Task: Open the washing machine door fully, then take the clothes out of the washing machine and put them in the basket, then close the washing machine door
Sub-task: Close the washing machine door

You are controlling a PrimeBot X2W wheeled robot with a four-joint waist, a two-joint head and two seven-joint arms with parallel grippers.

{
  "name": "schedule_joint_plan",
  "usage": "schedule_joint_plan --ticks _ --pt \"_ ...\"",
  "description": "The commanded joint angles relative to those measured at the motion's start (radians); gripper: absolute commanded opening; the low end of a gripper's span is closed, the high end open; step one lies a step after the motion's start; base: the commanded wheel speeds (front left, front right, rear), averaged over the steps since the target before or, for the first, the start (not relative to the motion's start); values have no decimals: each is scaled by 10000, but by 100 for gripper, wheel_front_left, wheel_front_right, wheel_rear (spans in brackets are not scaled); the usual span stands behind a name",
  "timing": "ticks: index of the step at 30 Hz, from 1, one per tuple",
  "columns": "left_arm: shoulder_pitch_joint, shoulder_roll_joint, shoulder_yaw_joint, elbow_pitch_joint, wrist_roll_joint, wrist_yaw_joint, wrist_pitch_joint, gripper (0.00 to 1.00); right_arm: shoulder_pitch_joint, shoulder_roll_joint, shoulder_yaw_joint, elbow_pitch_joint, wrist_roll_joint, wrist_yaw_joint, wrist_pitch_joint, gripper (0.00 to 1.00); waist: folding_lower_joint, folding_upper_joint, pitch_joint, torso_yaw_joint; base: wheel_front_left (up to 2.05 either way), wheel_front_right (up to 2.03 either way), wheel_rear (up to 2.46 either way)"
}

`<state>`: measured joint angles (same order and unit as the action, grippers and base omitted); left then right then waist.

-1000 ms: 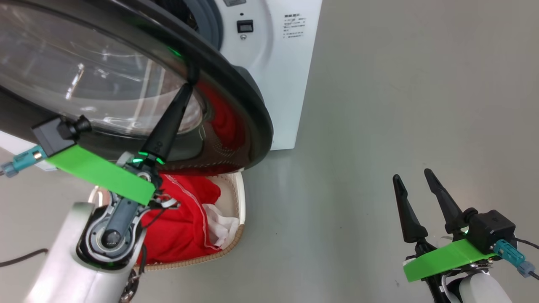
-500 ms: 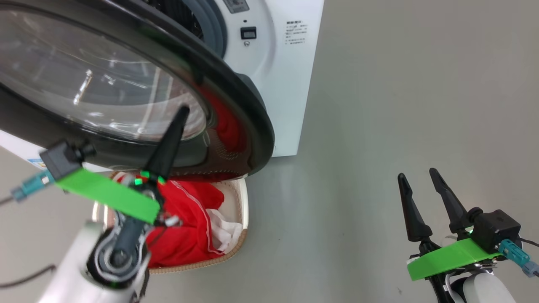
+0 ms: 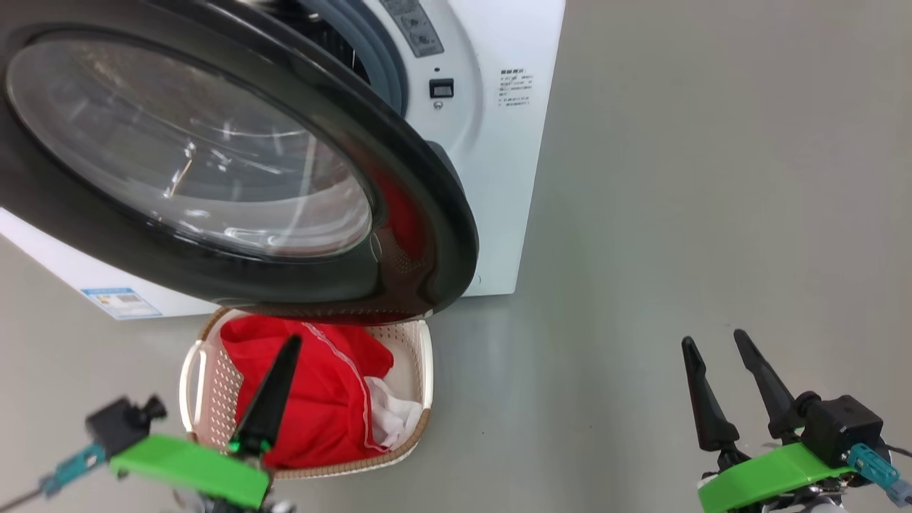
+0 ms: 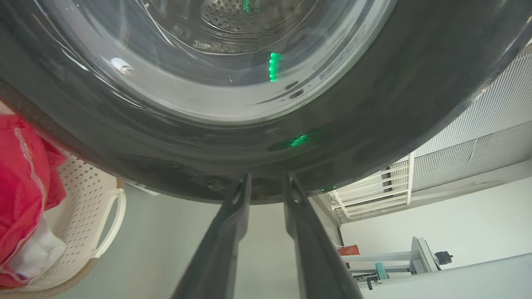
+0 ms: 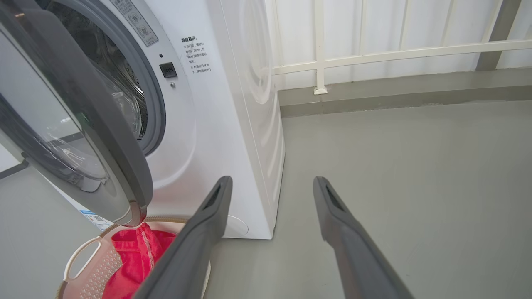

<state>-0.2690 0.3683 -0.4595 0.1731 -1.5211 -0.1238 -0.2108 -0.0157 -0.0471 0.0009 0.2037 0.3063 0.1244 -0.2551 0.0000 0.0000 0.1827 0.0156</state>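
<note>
The washing machine door (image 3: 420, 214) hangs partly open, its black rim and glass bowl facing me, in front of the white washing machine (image 3: 513, 178). Below the door's lower edge stands the basket (image 3: 425, 370) with the red and white clothes (image 3: 306, 385) in it. My left gripper (image 3: 291, 342) is low in front of the basket, seen edge-on. In the left wrist view the left gripper (image 4: 268, 178) has a narrow gap between its fingers, nothing in it, tips just short of the door rim (image 4: 374, 124). My right gripper (image 3: 714, 339) stands open over the floor at the lower right.
Bare grey floor (image 3: 677, 214) stretches to the right of the machine. A white railing (image 5: 320, 62) and wall run behind it. A blue label (image 3: 117, 301) marks the machine's lower front corner. The door overhangs the back part of the basket (image 5: 83, 253).
The head camera has shifted. My left gripper has drawn back and down from the door's glass and rim, and its fingers have parted slightly. The right gripper has stayed open.
</note>
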Motion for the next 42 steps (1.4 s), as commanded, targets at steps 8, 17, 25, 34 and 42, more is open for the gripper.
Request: schedule_joint_plan --ticks 8,17,25,34,42 --pt "917 565 411 87 364 -69 -467 100 361 -32 45 -235 -162 63 -67 100 0 0 -260 -121 0 0 0" --pt "1858 182 1854 298 2015 -69 -506 100 702 -32 -184 -250 -228 63 -67 100 0 0 -366 -169 0 0 0" --pt "2422 -221 2819 601 4743 -69 -508 100 1031 -32 -341 -265 -99 63 -67 100 0 0 -492 -142 0 0 0" --pt "2698 -912 4009 904 8190 -69 -508 100 1115 -32 -413 -307 -116 63 -67 100 0 0 -503 -188 0 0 0" --pt "2938 -1667 5238 456 10549 -69 -509 100 1098 -32 -429 -350 -109 63 -67 100 0 0 -511 -210 0 0 0"
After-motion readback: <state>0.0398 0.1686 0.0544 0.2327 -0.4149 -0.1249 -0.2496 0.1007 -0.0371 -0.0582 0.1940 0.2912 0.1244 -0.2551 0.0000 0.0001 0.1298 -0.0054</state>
